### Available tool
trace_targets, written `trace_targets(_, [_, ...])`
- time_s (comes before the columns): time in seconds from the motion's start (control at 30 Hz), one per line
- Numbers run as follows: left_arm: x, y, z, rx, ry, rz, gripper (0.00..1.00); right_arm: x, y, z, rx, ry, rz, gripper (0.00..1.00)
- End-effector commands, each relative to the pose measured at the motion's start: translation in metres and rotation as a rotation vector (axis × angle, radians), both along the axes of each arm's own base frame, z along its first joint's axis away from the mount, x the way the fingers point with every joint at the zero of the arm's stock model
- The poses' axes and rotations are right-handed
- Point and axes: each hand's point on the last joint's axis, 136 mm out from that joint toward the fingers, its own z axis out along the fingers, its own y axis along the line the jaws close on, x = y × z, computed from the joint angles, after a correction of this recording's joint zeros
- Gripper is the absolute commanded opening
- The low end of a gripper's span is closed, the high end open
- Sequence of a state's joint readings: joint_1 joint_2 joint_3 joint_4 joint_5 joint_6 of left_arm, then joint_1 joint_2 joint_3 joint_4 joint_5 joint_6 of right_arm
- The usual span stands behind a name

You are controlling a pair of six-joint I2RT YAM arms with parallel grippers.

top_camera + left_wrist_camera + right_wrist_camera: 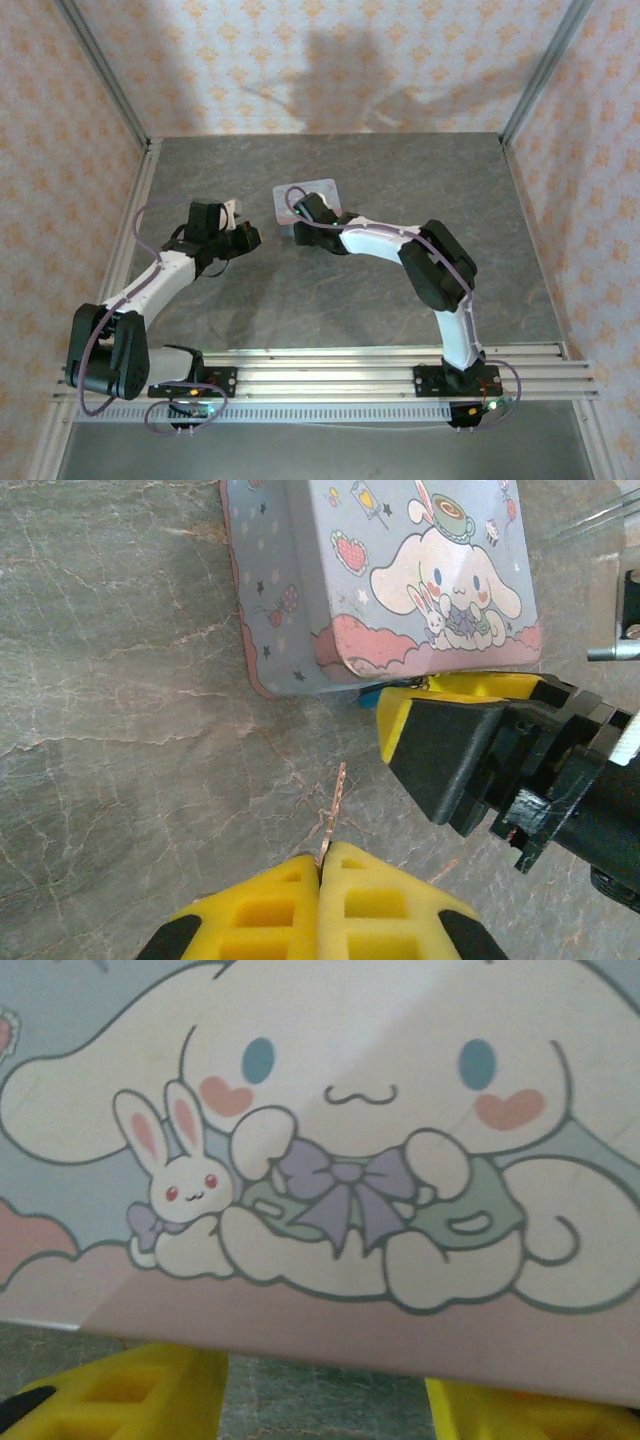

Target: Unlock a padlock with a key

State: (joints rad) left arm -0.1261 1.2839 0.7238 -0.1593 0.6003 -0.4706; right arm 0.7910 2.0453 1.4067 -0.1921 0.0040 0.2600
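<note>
We see the left jaws pressed together, pinching the thin brass-brown metal key (336,805) (blade pointing outward); the right jaws stand spread beside the light-blue rectangular cartoon-dog tin (350,1160).

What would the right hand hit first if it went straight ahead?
The cartoon tin: its pink edge lies directly ahead of the right hand, though how near is hard to judge.

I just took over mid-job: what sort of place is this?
Probably a purpose-built robot test cell: a grey stone-patterned tabletop boxed in by peach patterned wall panels on aluminium frame posts, with an aluminium mounting rail along the near edge.
</note>
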Motion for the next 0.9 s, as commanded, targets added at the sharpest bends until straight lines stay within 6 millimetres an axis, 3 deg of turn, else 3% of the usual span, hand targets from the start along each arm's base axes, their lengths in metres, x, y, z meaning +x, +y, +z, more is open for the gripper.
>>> trace_targets(0.0, [0.000,0.001,0.000,-0.014,-0.012,0.000,0.00,0.004,-0.007,-0.006,-0.070,0.007,-0.029,0.52])
trace_targets(0.63, [-0.014,0.003,-0.005,-0.003,0.003,-0.023,0.00,0.009,-0.001,-0.018,-0.080,0.048,-0.053,0.45])
trace_targets(0.7, [-0.015,0.002,-0.005,-0.005,0.001,-0.027,0.00,0.010,-0.001,-0.018,-0.085,0.045,-0.052,0.41])
trace_targets(0.77, [-0.016,0.000,-0.003,-0.013,-0.013,-0.039,0.00,0.011,-0.001,-0.016,-0.087,0.039,-0.051,0.29])
trace_targets(0.87, [-0.019,-0.001,0.002,-0.021,-0.030,-0.049,0.00,0.012,-0.001,-0.010,-0.086,0.029,-0.045,0.19])
